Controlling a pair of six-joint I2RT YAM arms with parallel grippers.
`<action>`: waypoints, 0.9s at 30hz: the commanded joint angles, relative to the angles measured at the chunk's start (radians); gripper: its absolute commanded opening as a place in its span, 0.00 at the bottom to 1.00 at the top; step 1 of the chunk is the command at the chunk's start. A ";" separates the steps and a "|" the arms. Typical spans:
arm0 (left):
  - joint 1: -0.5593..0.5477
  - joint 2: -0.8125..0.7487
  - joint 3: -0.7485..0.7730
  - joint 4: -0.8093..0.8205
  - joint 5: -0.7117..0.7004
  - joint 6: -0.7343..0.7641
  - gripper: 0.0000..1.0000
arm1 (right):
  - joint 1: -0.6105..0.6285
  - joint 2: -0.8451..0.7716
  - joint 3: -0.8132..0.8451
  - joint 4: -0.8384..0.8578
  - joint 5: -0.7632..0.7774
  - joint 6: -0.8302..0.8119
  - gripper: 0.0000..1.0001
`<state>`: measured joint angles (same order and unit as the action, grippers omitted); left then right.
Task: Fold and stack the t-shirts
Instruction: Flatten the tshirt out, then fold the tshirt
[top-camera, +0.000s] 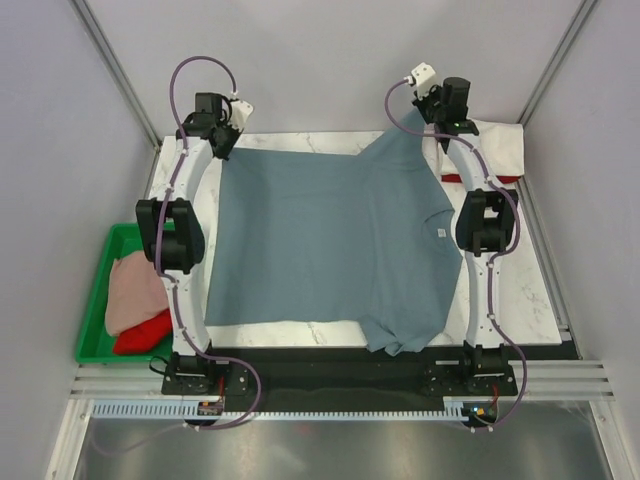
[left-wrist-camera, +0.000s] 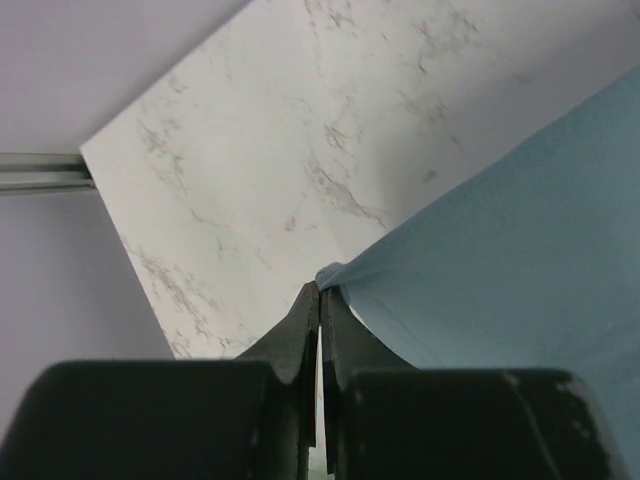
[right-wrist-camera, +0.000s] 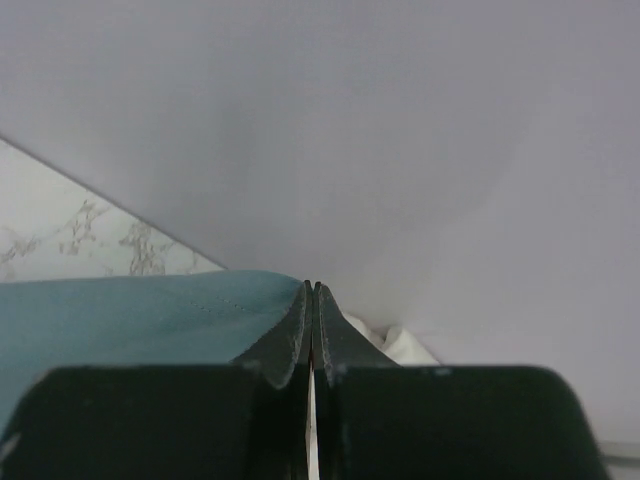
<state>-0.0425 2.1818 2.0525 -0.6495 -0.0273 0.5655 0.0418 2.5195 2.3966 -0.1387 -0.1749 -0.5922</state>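
A slate blue-grey t-shirt (top-camera: 330, 245) lies spread flat on the marble table, its neck with a small white label (top-camera: 438, 233) toward the right. My left gripper (top-camera: 222, 143) is shut on the shirt's far left hem corner (left-wrist-camera: 335, 272). My right gripper (top-camera: 425, 118) is shut on the far right sleeve (right-wrist-camera: 150, 315), lifted a little. A white shirt (top-camera: 495, 148) lies at the far right with a red shirt (top-camera: 478, 178) under it. Pale pink (top-camera: 135, 290) and red (top-camera: 143, 335) shirts lie in the green tray.
The green plastic tray (top-camera: 98, 300) stands on the table's near left corner. Grey walls close in the back and sides. A black strip runs along the table's near edge (top-camera: 330, 365) by the arm bases.
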 joint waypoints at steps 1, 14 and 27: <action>0.007 0.073 0.148 0.053 -0.069 0.031 0.02 | 0.026 0.047 0.091 0.167 0.045 -0.018 0.00; -0.002 0.121 0.222 0.143 -0.033 0.039 0.02 | 0.030 -0.071 -0.059 0.146 0.058 -0.051 0.00; 0.012 -0.071 -0.067 0.148 0.055 0.037 0.02 | 0.032 -0.432 -0.428 -0.126 0.020 -0.044 0.00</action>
<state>-0.0406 2.2086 2.0254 -0.5434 -0.0158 0.5747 0.0704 2.1906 2.0140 -0.2043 -0.1379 -0.6334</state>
